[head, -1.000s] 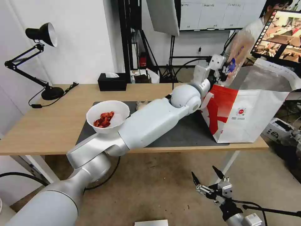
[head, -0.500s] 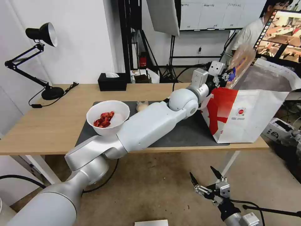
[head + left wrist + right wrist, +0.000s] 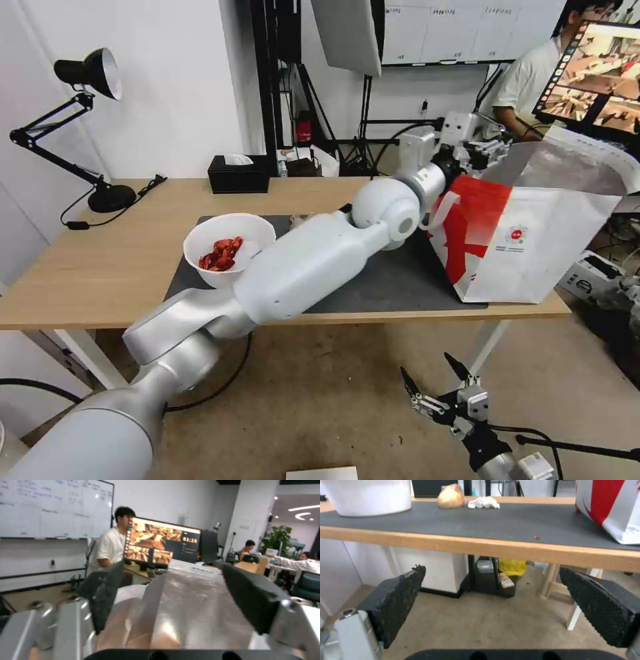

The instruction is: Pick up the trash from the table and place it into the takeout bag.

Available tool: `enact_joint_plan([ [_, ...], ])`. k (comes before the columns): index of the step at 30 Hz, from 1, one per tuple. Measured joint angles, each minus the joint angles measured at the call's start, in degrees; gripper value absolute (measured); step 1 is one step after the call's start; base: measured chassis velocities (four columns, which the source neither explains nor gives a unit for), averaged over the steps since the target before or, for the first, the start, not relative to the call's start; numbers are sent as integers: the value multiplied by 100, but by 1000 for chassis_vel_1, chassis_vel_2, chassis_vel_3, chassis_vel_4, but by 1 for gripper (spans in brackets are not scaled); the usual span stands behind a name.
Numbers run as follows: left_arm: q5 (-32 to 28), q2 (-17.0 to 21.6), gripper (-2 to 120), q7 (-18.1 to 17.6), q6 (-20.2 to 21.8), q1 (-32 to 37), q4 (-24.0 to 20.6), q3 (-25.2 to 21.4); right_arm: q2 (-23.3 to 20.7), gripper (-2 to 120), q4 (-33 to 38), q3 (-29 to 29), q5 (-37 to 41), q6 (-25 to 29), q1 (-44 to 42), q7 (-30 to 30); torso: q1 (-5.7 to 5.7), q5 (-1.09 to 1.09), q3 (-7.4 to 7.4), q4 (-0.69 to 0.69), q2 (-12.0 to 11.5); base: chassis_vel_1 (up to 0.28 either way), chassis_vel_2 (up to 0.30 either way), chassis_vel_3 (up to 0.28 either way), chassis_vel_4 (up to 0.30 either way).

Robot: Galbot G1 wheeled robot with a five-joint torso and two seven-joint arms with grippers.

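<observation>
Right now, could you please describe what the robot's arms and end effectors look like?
Both arms have glossy silver-white shells with rounded joints. The left end effector and right end effector each have a pale metal body and two black fingers with textured pads.

bowl (image 3: 229, 248): red shells, on mat | takeout bag (image 3: 533, 247): open, table's right end

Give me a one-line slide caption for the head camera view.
Left gripper open over the takeout bag; white bowl waits on the table; right gripper hangs open below.
</observation>
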Motion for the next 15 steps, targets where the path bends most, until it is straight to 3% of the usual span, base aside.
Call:
enact_joint_plan([
  [2, 0, 149, 89, -60, -36, 58, -115, 13, -8, 100, 21, 2, 5, 4, -8, 0, 0, 0, 0, 0, 0, 0, 0, 0, 0],
  [4, 5, 599, 98, -244, -155, 322, -501, 68, -40, 100, 82, -13, 11, 47, -10, -1, 0, 0, 0, 1, 0, 0, 0, 0, 0],
  [5, 5, 599, 98, -244, -155, 322, -501, 68, -40, 100, 82, -13, 11, 47, -10, -1, 0, 0, 0, 1, 0, 0, 0, 0, 0],
  [8, 139, 1300, 100, -375, -318, 860, -1067, -73, -65, 100, 239, -44, 10, 138, 1, 39, 0, -2, 0, 3, 0, 0, 0, 0, 0],
  [9, 139, 1300, 100, -375, -318, 860, -1067, -73, -65, 100, 239, -44, 10, 138, 1, 39, 0, -2, 0, 3, 0, 0, 0, 0, 0],
  [11, 340, 1755, 100, -390, -441, 1252, -1435, -388, -98, 100, 317, -48, -2, 226, 28, 69, 0, -2, 0, 4, 0, 0, 0, 0, 0],
  [15, 855, 2319, 100, -472, -698, 1910, -1904, -886, -154, 100, 404, -80, -8, 281, 57, 98, 0, -2, 0, 3, 0, 0, 0, 0, 0],
])
